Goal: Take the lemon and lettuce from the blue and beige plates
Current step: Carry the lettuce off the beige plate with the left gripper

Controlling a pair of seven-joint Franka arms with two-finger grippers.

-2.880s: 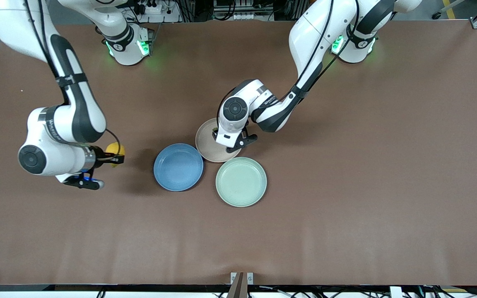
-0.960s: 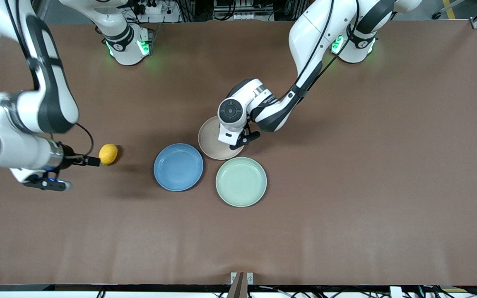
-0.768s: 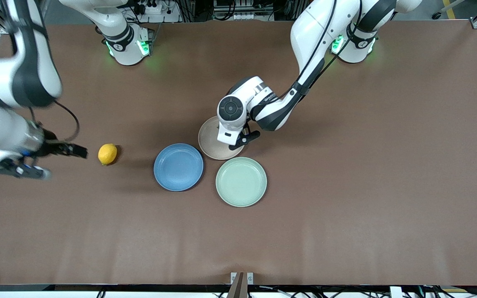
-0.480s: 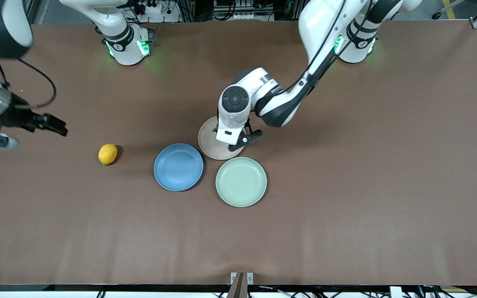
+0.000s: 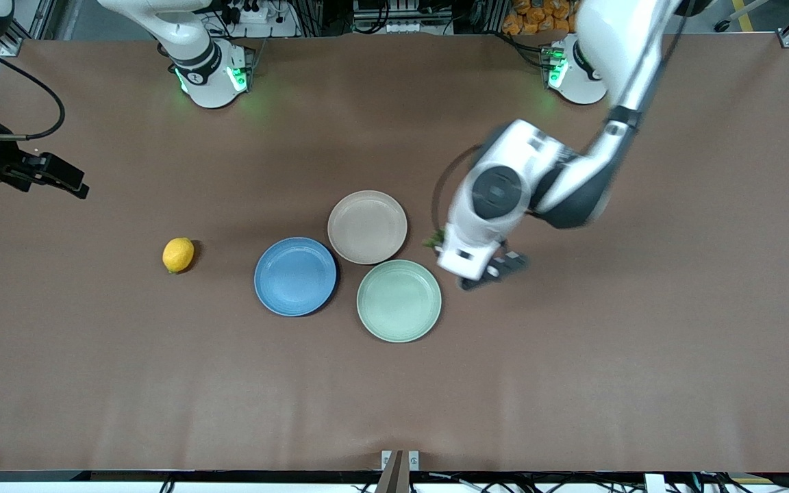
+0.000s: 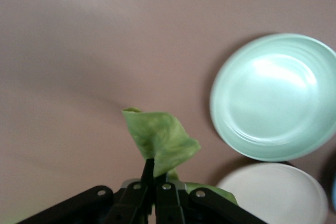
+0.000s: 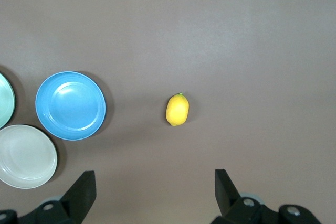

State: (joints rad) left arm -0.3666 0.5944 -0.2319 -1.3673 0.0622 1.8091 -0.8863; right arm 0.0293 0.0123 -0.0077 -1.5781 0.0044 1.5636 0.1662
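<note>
The yellow lemon lies on the bare table toward the right arm's end, beside the blue plate; it also shows in the right wrist view. My right gripper is open and empty, up in the air over the table's end; its own view shows the jaws wide apart. My left gripper is shut on a green lettuce leaf and holds it over bare table beside the green plate. A bit of lettuce shows under the left hand. The beige plate is empty.
The green plate is empty and sits nearest the front camera, touching the beige plate. The three plates form a tight cluster at the table's middle. Both arm bases stand at the edge farthest from the front camera.
The right gripper let go of the lemon on the table and drew away from it. The left gripper carried the lettuce off the beige plate toward the left arm's end.
</note>
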